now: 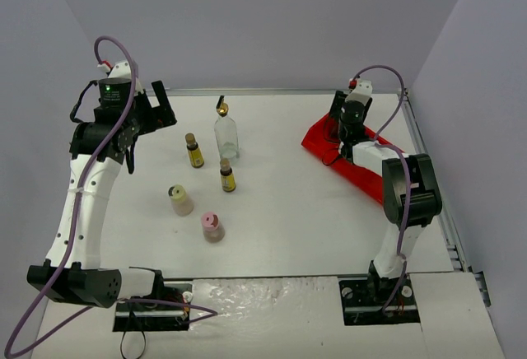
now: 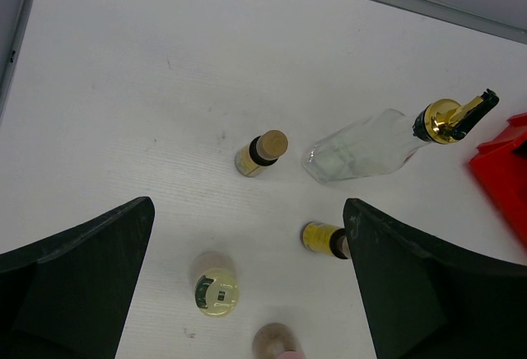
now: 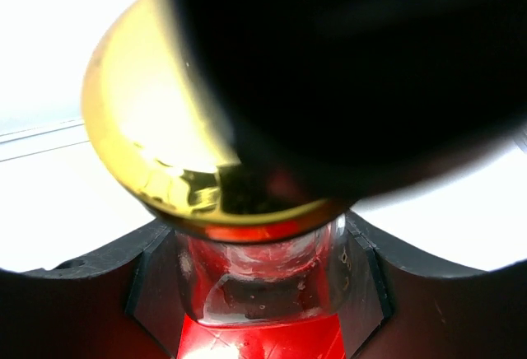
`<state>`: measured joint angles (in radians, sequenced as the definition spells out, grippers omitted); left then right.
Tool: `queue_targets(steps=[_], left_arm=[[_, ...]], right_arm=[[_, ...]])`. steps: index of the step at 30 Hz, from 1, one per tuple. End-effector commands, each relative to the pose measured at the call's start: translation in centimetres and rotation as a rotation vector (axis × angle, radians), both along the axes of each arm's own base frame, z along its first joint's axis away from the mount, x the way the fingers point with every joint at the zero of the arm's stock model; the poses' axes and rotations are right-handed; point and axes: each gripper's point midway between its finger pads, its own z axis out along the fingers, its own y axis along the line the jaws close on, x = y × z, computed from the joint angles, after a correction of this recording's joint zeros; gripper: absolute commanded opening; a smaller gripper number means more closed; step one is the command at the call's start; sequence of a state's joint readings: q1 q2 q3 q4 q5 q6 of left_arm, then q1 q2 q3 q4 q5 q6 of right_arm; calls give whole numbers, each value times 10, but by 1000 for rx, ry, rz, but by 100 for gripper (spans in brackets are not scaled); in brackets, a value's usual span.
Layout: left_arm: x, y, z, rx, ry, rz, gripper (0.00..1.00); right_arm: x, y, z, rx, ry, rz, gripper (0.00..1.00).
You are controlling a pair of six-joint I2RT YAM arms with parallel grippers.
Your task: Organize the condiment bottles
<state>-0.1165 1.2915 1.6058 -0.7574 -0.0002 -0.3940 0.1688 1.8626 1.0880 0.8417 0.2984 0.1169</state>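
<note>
The white bench (image 1: 288,235) filled most of the overhead view. The left arm (image 1: 86,186) rose along the left edge of the frame, and the left gripper (image 2: 247,207) hung at the upper left, its fingers spread wide with nothing between them, looking down on the loose bottles. The right arm (image 1: 408,190) reached up the right side of the frame. A red tray (image 1: 362,179) lay slantwise at the upper right of the bench, and the right gripper (image 1: 342,132) sat over its upper end. That gripper was closed on the glass neck of a tall spouted bottle (image 3: 255,268). In the right wrist view the neck was pinched between both pads just under the gold collar, with red tray below the glass, though which compartment it stood in could not be told. A second tall bottle (image 1: 226,135), clear with a gold spout on top, stood upright on the bench at upper centre, well apart from the tray. One amber bottle (image 1: 194,152) with a tan cap stood just to its lower left, and the other amber bottle (image 1: 227,177) stood just below it. The squat cream bottle (image 1: 180,200) stood farther down and left. The squat pink bottle (image 1: 213,227) stood lowest in the frame, to the cream one's lower right. None of these five touched another.
</note>
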Motion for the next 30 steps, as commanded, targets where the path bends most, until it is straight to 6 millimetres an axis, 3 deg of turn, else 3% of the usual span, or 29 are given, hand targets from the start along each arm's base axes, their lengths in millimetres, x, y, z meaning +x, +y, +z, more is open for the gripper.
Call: queue_targets(steps=[1, 8, 12, 19, 30], left_arm=[[4, 1, 29, 2, -102, -4, 97], [2, 1, 31, -2, -110, -3, 97], [1, 1, 32, -4, -111, -2, 97], [-3, 2, 36, -7, -123, 1, 97], [-11, 3, 33, -16, -114, 6, 97]], right_arm=[[15, -3, 70, -5, -199, -6, 22], [10, -2, 77, -20, -171, -4, 71], [11, 0, 83, -40, -153, -10, 86], [-1, -1, 86, -16, -108, -39, 94], [-38, 16, 114, 37, -57, -9, 97]])
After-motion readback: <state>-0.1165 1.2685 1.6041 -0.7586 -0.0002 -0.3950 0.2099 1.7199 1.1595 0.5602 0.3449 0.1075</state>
